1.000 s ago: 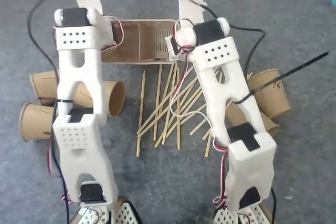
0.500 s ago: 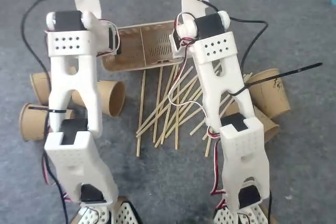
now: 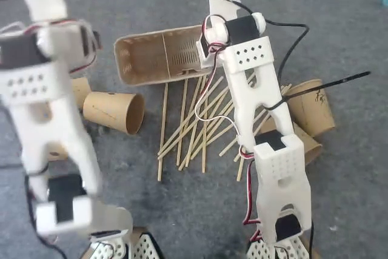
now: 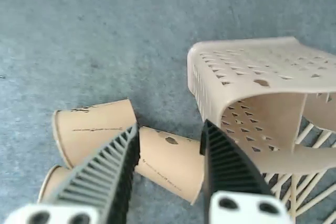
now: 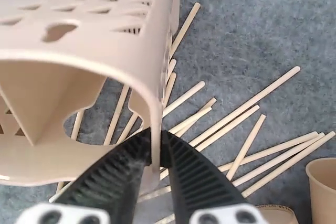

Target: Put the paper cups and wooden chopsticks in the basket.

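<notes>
The right end effector (image 5: pixel 156 139) grips the rim of the tipped basket (image 5: pixel 79 30), apparently for loading, while the left end effector (image 4: pixel 170 142) hangs open over paper cups (image 4: pixel 92 128).

Table top was a grey fuzzy mat (image 3: pixel 339 28). The wooden chopsticks (image 3: pixel 182 125) lay in a loose, crisscrossed pile mid-table. One paper cup (image 3: pixel 112 111) was tipped on its side just left of them, more cups (image 3: pixel 312 110) lying on the right.

High view: left arm (image 3: pixel 42 107) blurred, partly covers cups (image 3: pixel 77 91) mid-left; basket (image 3: pixel 157 59) rt end behind right arm (image 3: pixel 254 89).
</notes>
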`<act>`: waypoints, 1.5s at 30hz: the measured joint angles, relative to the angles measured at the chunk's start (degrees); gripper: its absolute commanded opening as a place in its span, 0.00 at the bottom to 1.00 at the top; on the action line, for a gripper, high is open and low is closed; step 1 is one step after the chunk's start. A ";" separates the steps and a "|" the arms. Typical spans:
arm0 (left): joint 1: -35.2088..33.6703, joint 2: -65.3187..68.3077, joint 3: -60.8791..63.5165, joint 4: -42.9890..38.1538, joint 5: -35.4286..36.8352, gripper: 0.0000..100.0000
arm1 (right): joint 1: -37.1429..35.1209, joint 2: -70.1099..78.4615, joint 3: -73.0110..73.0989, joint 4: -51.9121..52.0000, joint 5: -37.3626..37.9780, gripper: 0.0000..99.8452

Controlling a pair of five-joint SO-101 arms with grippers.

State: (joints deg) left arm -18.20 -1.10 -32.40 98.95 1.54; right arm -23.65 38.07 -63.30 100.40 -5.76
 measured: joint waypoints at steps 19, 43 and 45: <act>-3.16 -28.75 63.21 -32.35 3.16 0.18 | -0.44 -10.55 7.74 0.26 0.09 0.01; -3.25 -29.98 67.34 -33.41 6.15 0.18 | -0.18 -11.43 3.96 -0.53 -5.01 0.15; -3.25 -29.98 67.34 -33.41 6.15 0.18 | -0.26 -11.43 0.62 0.35 -5.01 0.15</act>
State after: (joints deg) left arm -21.45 -31.08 34.95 65.54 7.69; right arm -23.91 26.64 -62.68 100.75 -10.77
